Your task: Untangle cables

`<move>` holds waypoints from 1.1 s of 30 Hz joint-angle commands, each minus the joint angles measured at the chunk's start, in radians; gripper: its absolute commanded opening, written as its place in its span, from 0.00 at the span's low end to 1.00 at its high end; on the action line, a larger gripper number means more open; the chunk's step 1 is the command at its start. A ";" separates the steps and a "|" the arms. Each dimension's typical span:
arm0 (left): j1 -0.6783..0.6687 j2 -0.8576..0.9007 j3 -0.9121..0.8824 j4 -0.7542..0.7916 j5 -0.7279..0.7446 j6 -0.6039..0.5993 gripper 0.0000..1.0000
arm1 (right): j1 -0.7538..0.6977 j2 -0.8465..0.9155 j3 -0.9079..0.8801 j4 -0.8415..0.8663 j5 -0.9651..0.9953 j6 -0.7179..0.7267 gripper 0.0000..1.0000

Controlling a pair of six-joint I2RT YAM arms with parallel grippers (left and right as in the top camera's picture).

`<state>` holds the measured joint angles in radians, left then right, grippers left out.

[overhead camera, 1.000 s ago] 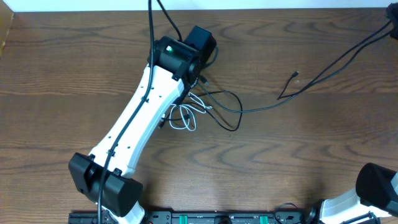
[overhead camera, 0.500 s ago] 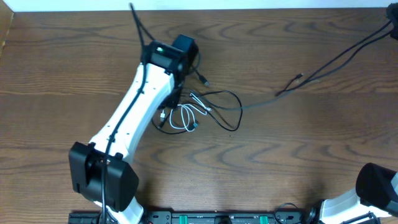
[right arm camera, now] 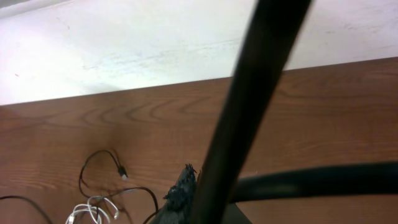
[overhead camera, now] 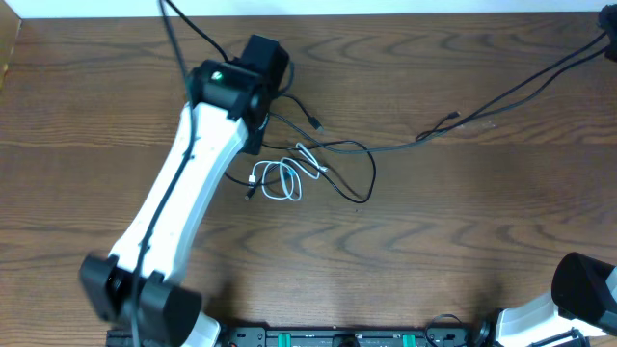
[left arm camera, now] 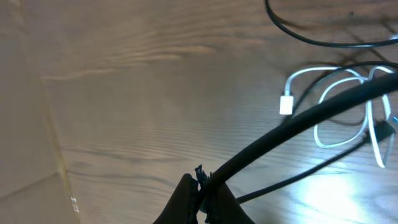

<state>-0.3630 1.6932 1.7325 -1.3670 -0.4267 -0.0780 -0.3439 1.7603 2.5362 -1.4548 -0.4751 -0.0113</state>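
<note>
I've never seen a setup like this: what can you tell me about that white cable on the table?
The white cable is thin and smooth, plastic-looking, lying slack in loose loops on the wooden table, beside the left arm. One end has a small white plug. A black cable crosses its loops.

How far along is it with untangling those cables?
Early days. Nothing looks freed yet: the white cable and black loops lie bunched together. In hand: the left gripper is shut on a black cable leading out of that bunch. Left: separating them all; the right gripper sits shut on a black cable, far from the bunch.
</note>
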 commanded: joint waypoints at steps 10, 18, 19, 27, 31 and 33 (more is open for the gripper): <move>0.021 -0.022 -0.024 0.011 -0.126 0.075 0.08 | -0.001 -0.006 0.001 -0.002 -0.006 -0.014 0.01; 0.068 -0.047 0.027 0.064 -0.209 -0.153 0.08 | -0.001 -0.006 0.001 -0.005 -0.020 -0.013 0.01; 0.064 -0.058 0.044 0.084 -0.191 -0.150 0.07 | -0.001 -0.006 0.001 -0.005 -0.035 -0.014 0.01; 0.036 -0.154 0.106 0.431 0.628 -0.028 0.08 | 0.092 -0.005 -0.031 -0.012 -0.107 -0.082 0.01; 0.036 -0.136 0.106 0.570 0.978 -0.044 0.07 | 0.186 -0.005 -0.074 -0.027 -0.117 -0.143 0.01; 0.036 -0.120 0.106 0.599 1.049 -0.060 0.07 | 0.225 -0.005 -0.099 -0.030 -0.146 -0.179 0.01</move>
<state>-0.3286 1.5406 1.8317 -0.7845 0.3069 -0.1307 -0.1661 1.7603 2.4641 -1.4796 -0.5652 -0.1139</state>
